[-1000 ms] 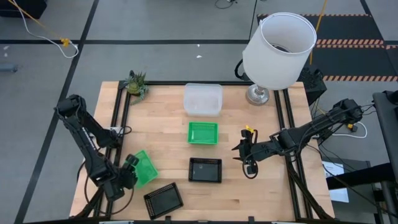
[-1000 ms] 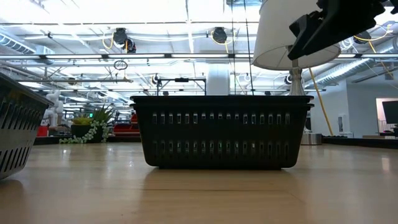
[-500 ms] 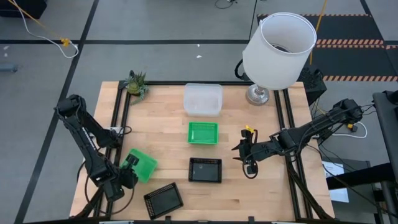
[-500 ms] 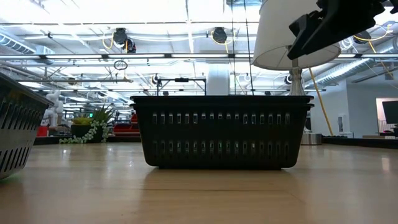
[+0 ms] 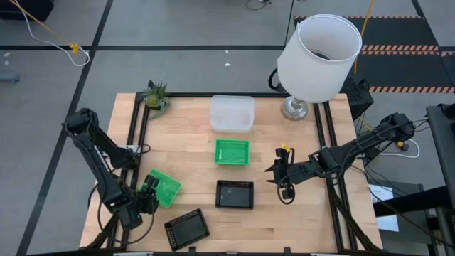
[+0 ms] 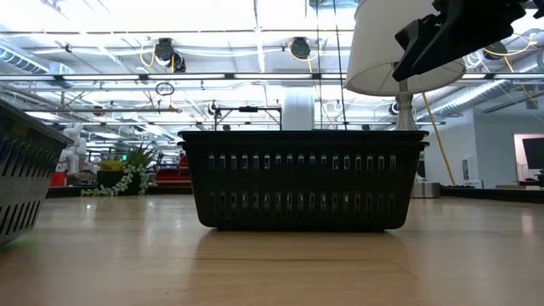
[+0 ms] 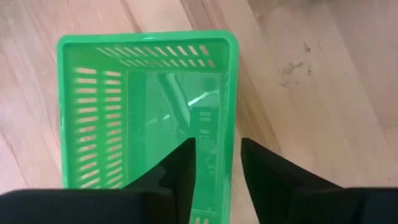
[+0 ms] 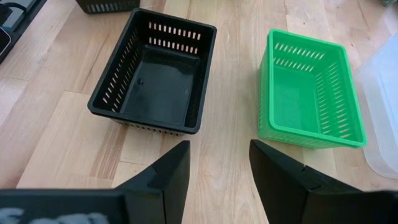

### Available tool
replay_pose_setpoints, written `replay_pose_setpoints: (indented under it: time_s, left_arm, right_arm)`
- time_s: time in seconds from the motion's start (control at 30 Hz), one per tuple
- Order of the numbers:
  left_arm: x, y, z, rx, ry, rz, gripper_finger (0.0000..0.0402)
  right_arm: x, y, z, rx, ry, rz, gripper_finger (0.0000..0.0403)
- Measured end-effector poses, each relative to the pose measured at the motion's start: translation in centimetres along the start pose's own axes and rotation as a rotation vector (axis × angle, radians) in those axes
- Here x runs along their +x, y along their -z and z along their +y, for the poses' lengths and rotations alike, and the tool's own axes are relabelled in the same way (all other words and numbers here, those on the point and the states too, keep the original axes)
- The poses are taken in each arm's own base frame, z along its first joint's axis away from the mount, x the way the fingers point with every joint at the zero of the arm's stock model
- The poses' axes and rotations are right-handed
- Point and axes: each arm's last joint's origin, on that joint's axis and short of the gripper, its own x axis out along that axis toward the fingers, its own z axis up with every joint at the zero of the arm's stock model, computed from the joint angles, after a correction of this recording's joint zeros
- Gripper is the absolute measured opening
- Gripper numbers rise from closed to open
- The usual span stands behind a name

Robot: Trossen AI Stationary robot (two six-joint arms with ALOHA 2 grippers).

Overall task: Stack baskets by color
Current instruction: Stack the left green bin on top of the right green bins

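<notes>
A green basket (image 5: 163, 189) lies at the table's near left, filling the left wrist view (image 7: 143, 112). My left gripper (image 7: 217, 146) stands open over it, pointing steeply down, one finger inside and one outside its side wall (image 7: 231, 118). A second green basket (image 5: 232, 151) sits mid-table, with a black basket (image 5: 234, 193) nearer and another black basket (image 5: 187, 228) at the near edge. A clear basket (image 5: 232, 112) rests at the far side. My right gripper (image 8: 219, 149) hangs open right of the middle baskets (image 5: 279, 178), with nothing between its fingers. My left gripper straddles the green basket's side wall (image 7: 231, 155) from above, one finger in the hollow and one outside. The basket rests on the table. Whether either finger touches the wall, I cannot tell.
A big white lampshade (image 5: 318, 57) on its stand rises over the far right corner. A small plant (image 5: 156, 96) sits at the far left corner. A black frame (image 5: 138, 135) borders the tabletop. In the low view one black basket (image 6: 302, 178) fills the middle.
The green basket at my left gripper has turned about on the table and now lies squatter and a little farther from the near edge. My right arm has kept still.
</notes>
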Motion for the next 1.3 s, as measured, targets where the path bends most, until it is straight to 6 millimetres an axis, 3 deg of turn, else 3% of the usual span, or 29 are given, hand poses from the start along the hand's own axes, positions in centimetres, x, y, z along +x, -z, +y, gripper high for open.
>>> replay_pose_setpoints:
  time_s: [0.4,0.53,0.77,1.13,1.3]
  left_arm:
    - [0.8,-0.1,-0.3,-0.005,-0.020,0.030,0.0057]
    - [0.7,-0.2,-0.1,0.006,-0.018,0.026,0.0015]
    - [0.5,-1.4,1.0,-0.011,-0.019,0.010,0.0016]
    - [-4.7,-6.4,5.9,0.112,-0.276,-0.060,0.0004]
    - [-6.0,-8.1,8.7,0.180,-0.406,-0.086,0.0004]
  right_arm:
    - [0.0,0.0,0.0,0.000,0.000,0.000,0.0160]
    - [0.0,0.0,0.0,-0.001,-0.001,0.000,0.0160]
    - [0.0,0.0,0.0,-0.001,-0.001,0.000,0.0160]
    - [0.0,0.0,0.0,-0.012,-0.001,0.000,0.0160]
    - [0.0,0.0,0.0,-0.012,-0.001,0.001,0.0160]
